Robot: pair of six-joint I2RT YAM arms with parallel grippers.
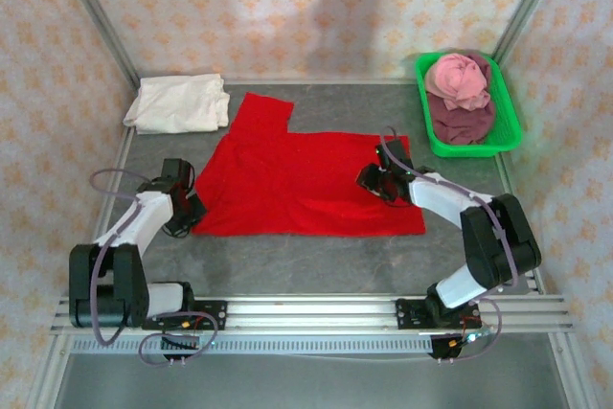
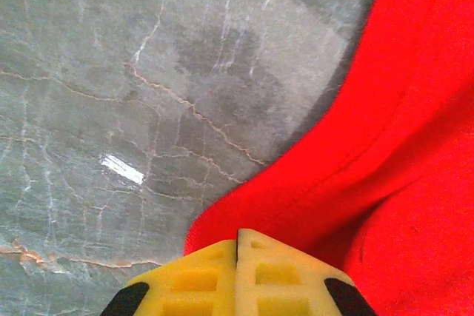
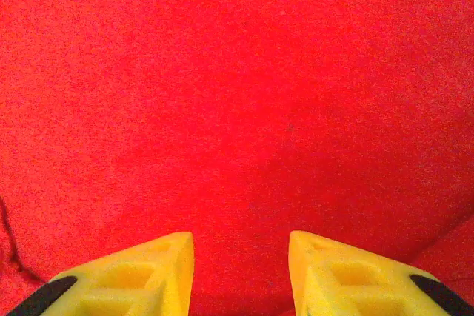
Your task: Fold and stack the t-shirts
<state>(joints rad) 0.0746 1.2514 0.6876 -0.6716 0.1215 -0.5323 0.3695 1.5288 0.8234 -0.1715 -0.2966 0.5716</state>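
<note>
The red t-shirt (image 1: 306, 179) lies spread flat across the middle of the grey table (image 1: 287, 265), with one sleeve reaching toward the far side. The left gripper (image 2: 237, 257) sits at the shirt's near left corner. Its yellow fingers are pressed together with no gap, holding nothing, just above the edge of the red cloth where it meets bare tabletop. The right gripper (image 3: 241, 257) is over the right part of the same shirt. Its jaws stand partly apart with flat red cloth showing between them, and it grips nothing.

A cream-white t-shirt (image 1: 177, 102), folded into a rough rectangle, lies in the far left corner. It is just beyond the red shirt's sleeve and separate from it. A green tray (image 1: 474, 148) stands in the far right corner, well apart from the red shirt. It holds a bunched pink t-shirt (image 1: 458, 79) on top of a crumpled maroon t-shirt (image 1: 460, 124).

Nothing lies on top of the red shirt apart from the two grippers. The right arm reaches over the shirt's right edge and hides a little of it in the top view.

There are four t-shirts in all, one of each colour: red, cream-white, pink and maroon. There is one tray and two arms. A metal rail (image 1: 306, 308) runs along the near edge of the table, and patterned walls (image 1: 287, 7) enclose the other sides.
</note>
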